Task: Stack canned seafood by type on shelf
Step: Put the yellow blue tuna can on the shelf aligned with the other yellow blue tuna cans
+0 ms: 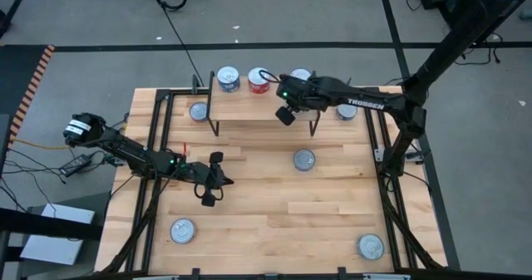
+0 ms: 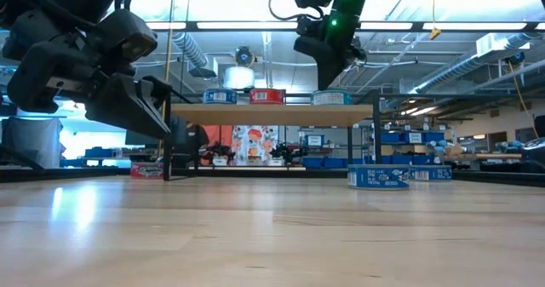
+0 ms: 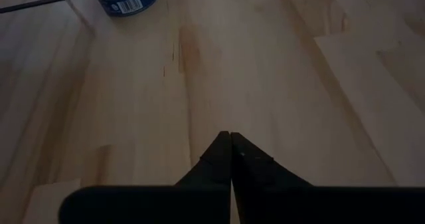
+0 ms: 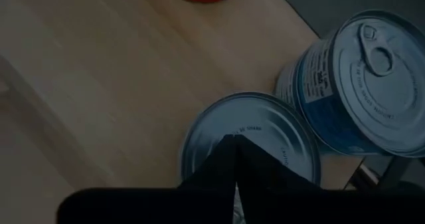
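Note:
The shelf (image 1: 249, 105) stands at the table's far side with a blue can (image 1: 227, 78), a red can (image 1: 260, 81) and a teal can (image 2: 330, 97) on its plank. My right gripper (image 4: 232, 141) is shut, above the teal can's silver top (image 4: 219, 127); it also shows in the low view (image 2: 328, 72). A blue can with a pull tab (image 4: 372, 71) stands close beside that can. My left gripper (image 1: 226, 180) is shut and empty above bare tabletop at the left middle, as its wrist view (image 3: 230, 136) shows. My right gripper's shut fingertips point down over the teal can's top (image 4: 265, 127), near its middle. The fingers themselves hide the spot under them, so I cannot tell whether they touch it. The can stands flat on the shelf plank.
Loose cans (image 1: 347, 110) stand on the table: at the shelf's left leg (image 1: 198, 111), right of the shelf, mid-table (image 1: 304, 159), near left (image 1: 182, 230) and near right (image 1: 371, 247). The black frame rails (image 1: 154, 147) run along both sides.

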You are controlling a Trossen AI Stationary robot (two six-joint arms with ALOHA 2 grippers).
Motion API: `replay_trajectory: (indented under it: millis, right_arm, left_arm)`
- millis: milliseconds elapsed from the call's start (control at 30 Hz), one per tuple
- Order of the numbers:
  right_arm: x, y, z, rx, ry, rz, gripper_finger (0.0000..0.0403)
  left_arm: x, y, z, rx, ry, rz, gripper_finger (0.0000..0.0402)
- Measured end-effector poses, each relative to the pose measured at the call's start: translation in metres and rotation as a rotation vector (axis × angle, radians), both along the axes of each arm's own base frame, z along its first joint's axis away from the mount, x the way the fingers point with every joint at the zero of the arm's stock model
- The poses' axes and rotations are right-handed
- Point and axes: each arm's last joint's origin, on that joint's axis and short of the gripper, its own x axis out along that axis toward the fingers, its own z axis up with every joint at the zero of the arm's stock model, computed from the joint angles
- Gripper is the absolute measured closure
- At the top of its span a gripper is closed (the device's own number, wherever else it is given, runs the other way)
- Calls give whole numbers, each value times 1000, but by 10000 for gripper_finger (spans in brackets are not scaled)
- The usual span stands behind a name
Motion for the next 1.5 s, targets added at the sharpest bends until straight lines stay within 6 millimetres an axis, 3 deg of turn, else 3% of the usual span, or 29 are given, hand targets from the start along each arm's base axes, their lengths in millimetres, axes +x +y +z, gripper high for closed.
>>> replay_trajectory:
  millis: [933,1500]
  right_arm:
    - [-23,5,-6,33,221,-97,397]
    - [-18,5,-6,39,184,-56,397]
  left_arm:
    - [0,0,0,-13,5,10,397]
    - [0,0,0,-13,5,10,397]
